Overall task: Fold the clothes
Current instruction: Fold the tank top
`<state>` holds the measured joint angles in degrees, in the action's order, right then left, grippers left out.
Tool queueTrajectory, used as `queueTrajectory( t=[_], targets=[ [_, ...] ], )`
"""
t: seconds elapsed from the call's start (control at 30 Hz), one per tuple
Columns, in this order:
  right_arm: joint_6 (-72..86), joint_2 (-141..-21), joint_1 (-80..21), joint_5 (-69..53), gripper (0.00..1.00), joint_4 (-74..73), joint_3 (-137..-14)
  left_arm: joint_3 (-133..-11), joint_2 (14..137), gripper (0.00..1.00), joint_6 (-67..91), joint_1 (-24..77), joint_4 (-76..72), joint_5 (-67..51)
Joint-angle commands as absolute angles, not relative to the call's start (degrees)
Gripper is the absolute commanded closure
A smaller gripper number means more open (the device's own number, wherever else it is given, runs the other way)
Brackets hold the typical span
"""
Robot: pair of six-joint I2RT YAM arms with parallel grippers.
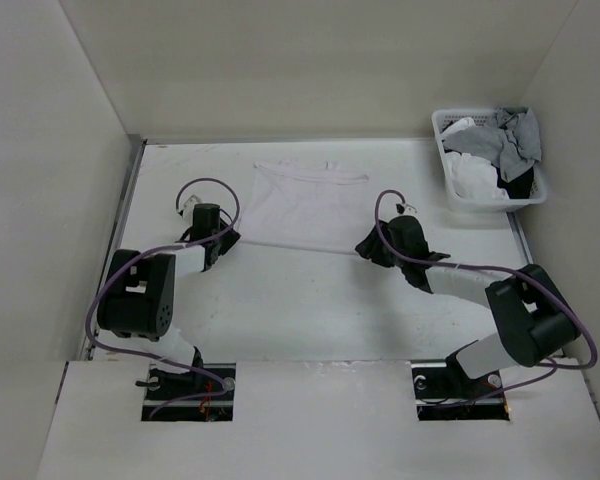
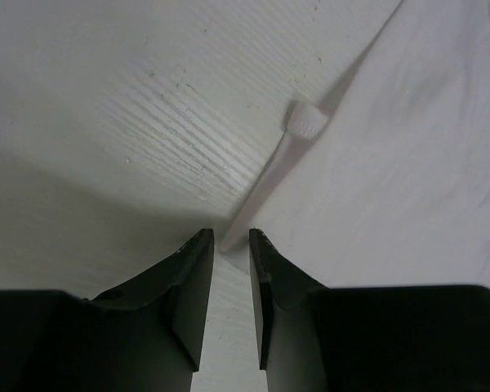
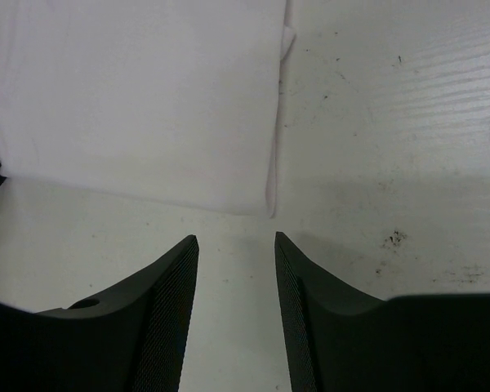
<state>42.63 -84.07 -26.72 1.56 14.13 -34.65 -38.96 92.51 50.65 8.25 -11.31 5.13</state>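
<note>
Top external: one white garment (image 1: 305, 200), one basket (image 1: 443, 165); right jaws apart, empty; left jaws narrow, hold unclear.

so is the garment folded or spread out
Spread flat: the garment lies as one smooth sheet on the table. Whether it is doubled, cannot tell.

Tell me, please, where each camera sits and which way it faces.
Top external: fixed above and behind the arms, looking down on the table, white garment and basket; both arms show.
Left wrist: on the left arm, facing past the left hand at a garment corner.
Right wrist: on the right arm, facing past the right hand at another garment corner.
Shared: all three show the garment and the table.
</note>
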Motion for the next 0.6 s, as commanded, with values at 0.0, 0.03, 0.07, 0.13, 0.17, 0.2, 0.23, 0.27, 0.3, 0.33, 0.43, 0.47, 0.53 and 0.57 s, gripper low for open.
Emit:
queueTrajectory(
  t=[0.0, 0.03, 0.07, 0.13, 0.17, 0.2, 0.23, 0.27, 0.3, 0.33, 0.43, 0.47, 0.53, 0.57],
  targets=[
    [43.68, -84.99, -26.85, 2.29, 0.52, 18.46, -34.54, -38.94, 94.66, 0.78, 51.85, 7.69, -12.48, 4.83],
    [43.77, -84.99, -26.85, 2.29, 0.52, 18.46, -34.54, -38.94, 94.92, 0.79, 52.03, 7.69, -12.74, 4.75],
    [43.77, -84.9, -26.85, 2.37, 0.51, 18.46, -34.54, -38.94, 95.18, 0.81, 52.21, 7.78, -13.09, 4.49],
    [43.77, -84.38, -26.76, 2.55, 0.48, 18.11, -34.28, -38.76, 95.27, 0.84, 52.47, 7.86, -13.62, 4.13],
    [43.86, -84.2, -26.67, 2.55, 0.47, 18.02, -34.19, -38.5, 95.1, 0.86, 52.64, 7.78, -13.8, 4.13],
    [43.94, -84.03, -26.59, 2.55, 0.46, 17.76, -34.19, -38.24, 94.84, 0.88, 52.65, 7.78, -13.97, 4.04],
    [43.95, -83.94, -26.5, 2.46, 0.45, 17.14, -34.19, -37.97, 94.4, 0.9, 52.65, 7.78, -14.24, 3.96],
    [44.12, -83.94, -26.5, 2.63, 0.45, 16.44, -34.19, -37.62, 93.87, 0.92, 52.65, 7.69, -14.33, 3.78],
    [44.21, -83.94, -26.5, 2.81, 0.45, 15.83, -34.28, -37.27, 93.26, 0.94, 52.65, 7.69, -14.5, 3.78],
    [44.3, -84.02, -26.5, 2.9, 0.45, 15.3, -34.36, -36.83, 92.64, 0.95, 52.65, 7.51, -14.5, 3.78],
    [44.47, -84.46, -26.5, 3.78, 0.45, 14.41, -34.37, -35.86, 91.41, 0.98, 52.65, 7.51, -15.12, 3.6],
    [44.56, -84.72, -26.5, 4.04, 0.45, 14.33, -34.28, -35.6, 91.15, 0.99, 52.65, 7.51, -15.38, 3.52],
    [44.82, -85.43, -26.32, 4.04, 0.45, 14.59, -34.28, -35.16, 90.79, 0.99, 52.82, 7.34, -15.56, 3.17],
    [44.91, -86.04, -26.06, 4.04, 0.45, 14.68, -34.54, -34.72, 90.36, 1.0, 52.91, 7.25, -15.73, 3.16]
  ],
)
